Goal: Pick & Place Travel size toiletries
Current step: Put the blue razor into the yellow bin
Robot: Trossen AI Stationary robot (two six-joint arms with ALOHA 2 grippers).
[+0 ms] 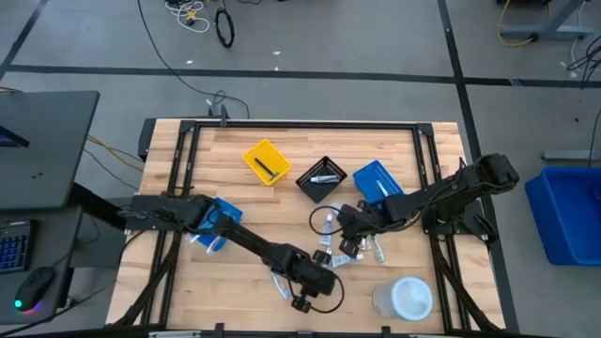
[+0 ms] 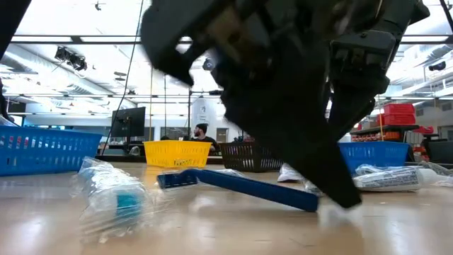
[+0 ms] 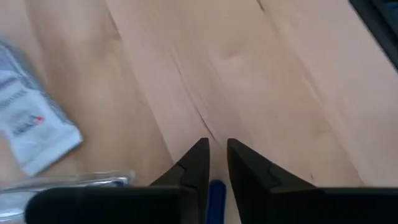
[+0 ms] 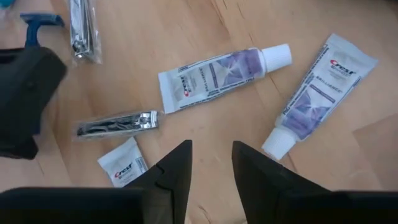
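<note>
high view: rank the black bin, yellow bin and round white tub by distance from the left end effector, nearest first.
From the left end effector, near the table's front edge:
1. Round white tub, beside it toward the right arm's side.
2. Black bin, mid-table, farther back.
3. Yellow bin, back and slightly left.

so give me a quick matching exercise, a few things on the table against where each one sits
Things:
1 yellow bin
2 black bin
3 round white tub
4 blue razor

Places:
a between the fingers of the left gripper
b middle of the bin row
c far from the bins, on the right arm's side
d left end of the bin row

Pairs: 1-d, 2-b, 3-c, 4-a
</note>
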